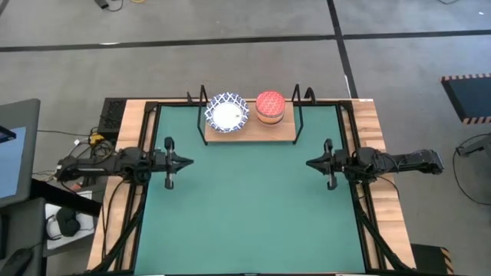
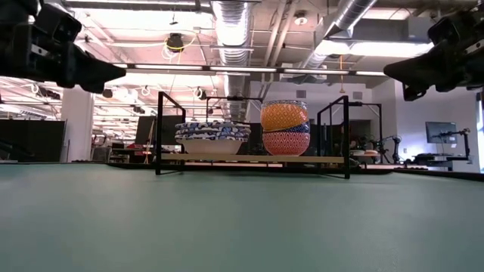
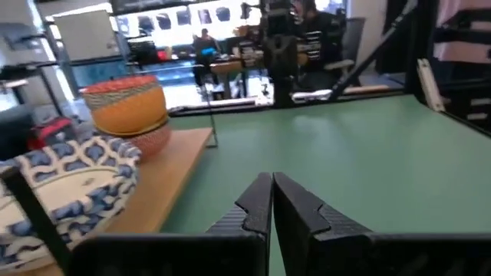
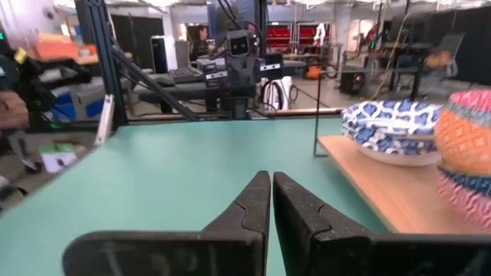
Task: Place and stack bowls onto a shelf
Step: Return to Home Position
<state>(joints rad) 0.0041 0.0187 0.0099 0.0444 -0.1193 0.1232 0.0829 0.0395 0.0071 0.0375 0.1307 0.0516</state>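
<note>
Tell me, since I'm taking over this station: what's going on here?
Nothing is being handled. The left gripper and right gripper hang shut and empty over the green mat, facing each other. On the shelf at the far edge stand two stacks side by side: white blue-rimmed bowls and smaller coloured bowls.

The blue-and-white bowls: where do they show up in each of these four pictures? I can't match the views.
High view: blue-and-white bowls on the shelf's left half, upper middle.
Low view: just left of centre, on the shelf.
Left wrist view: on the board, nearer than the colourful stack.
Right wrist view: on the board, beyond the colourful stack.
Shared landmark: the colourful bowl stack beside them.
</note>
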